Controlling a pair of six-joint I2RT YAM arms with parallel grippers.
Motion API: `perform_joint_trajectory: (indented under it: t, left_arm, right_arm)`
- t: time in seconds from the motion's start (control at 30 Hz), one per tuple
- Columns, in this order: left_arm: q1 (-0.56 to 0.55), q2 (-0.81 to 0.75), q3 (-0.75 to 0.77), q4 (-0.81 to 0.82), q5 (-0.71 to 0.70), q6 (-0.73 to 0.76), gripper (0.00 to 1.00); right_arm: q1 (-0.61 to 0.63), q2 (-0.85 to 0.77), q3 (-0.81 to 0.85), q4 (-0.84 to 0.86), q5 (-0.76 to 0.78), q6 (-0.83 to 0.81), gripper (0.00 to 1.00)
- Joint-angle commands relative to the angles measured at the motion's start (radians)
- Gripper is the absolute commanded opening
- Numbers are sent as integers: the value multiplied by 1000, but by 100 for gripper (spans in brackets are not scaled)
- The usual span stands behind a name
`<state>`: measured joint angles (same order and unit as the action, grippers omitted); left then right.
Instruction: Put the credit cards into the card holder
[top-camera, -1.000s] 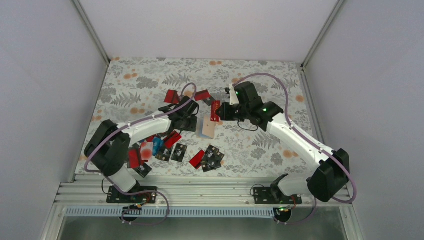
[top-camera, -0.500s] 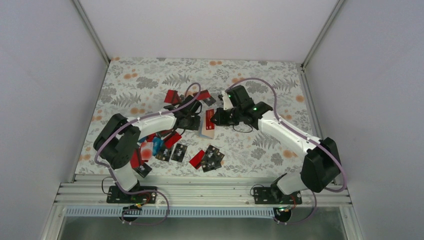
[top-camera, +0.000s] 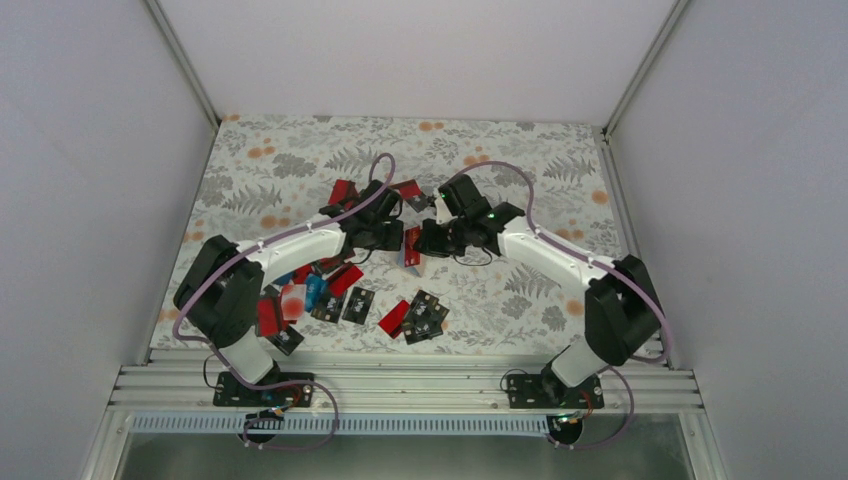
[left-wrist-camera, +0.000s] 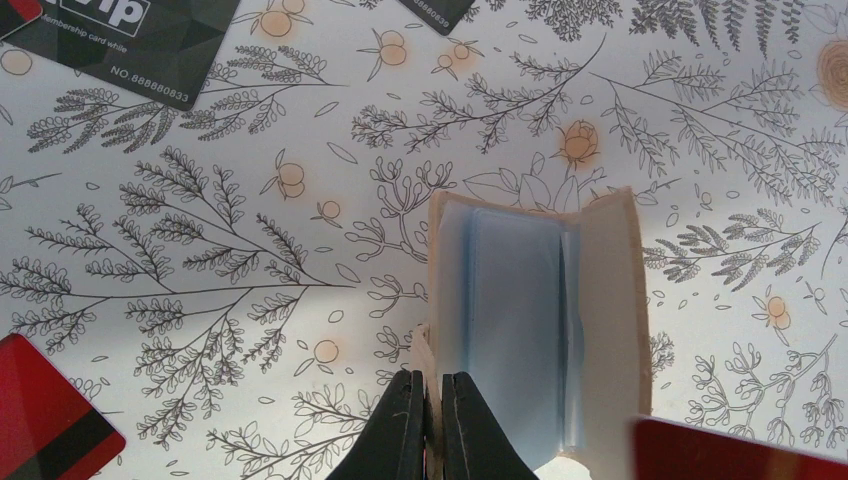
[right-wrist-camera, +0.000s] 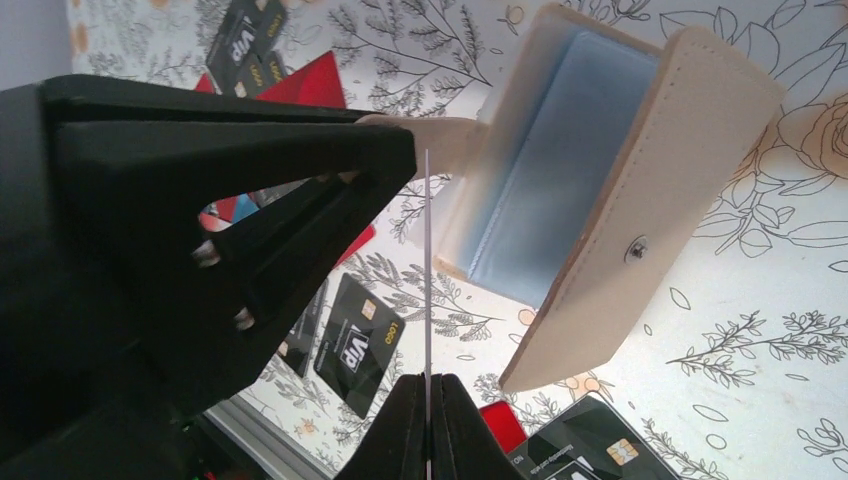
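Note:
The card holder (left-wrist-camera: 610, 300) stands open, tan outside with grey-blue pockets (left-wrist-camera: 520, 320) showing. My left gripper (left-wrist-camera: 432, 420) is shut on the tan tab at its left edge. In the right wrist view the card holder (right-wrist-camera: 640, 200) lies up and to the right of a thin card (right-wrist-camera: 427, 270), seen edge-on. My right gripper (right-wrist-camera: 428, 410) is shut on that card. It is red, and its corner (left-wrist-camera: 740, 455) shows beside the holder's right cover. From above, both grippers meet at mid-table, left gripper (top-camera: 393, 238) and right gripper (top-camera: 420, 240), with the red card (top-camera: 411, 248) between them.
Several loose credit cards, red, black and blue, lie front-left of the holder (top-camera: 330, 295). Black ones sit at the front centre (top-camera: 425, 315), red ones behind the left arm (top-camera: 343, 192). A black VIP card (right-wrist-camera: 358, 345) lies in front of the right gripper. Grey walls close in both sides.
My left gripper has shut on the holder's tab. The right arm has swung left, bringing the red card up beside the opened holder.

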<state>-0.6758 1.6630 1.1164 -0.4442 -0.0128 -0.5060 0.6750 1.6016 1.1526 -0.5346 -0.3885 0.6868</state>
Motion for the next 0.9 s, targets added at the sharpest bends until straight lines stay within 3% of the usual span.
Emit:
perform_joint_trajectory:
  t: [0.0, 0.33, 0.87]
  left_arm:
    - [5, -26, 25, -13, 15, -2, 2]
    - [5, -30, 8, -14, 8, -3, 2]
    - [6, 2, -11, -20, -23, 3, 3]
  right_arm:
    - [12, 40, 52, -21, 20, 16, 4]
    - [11, 105, 79, -78, 124, -16, 4]
    - [-21, 24, 9, -133, 226, -52, 4]
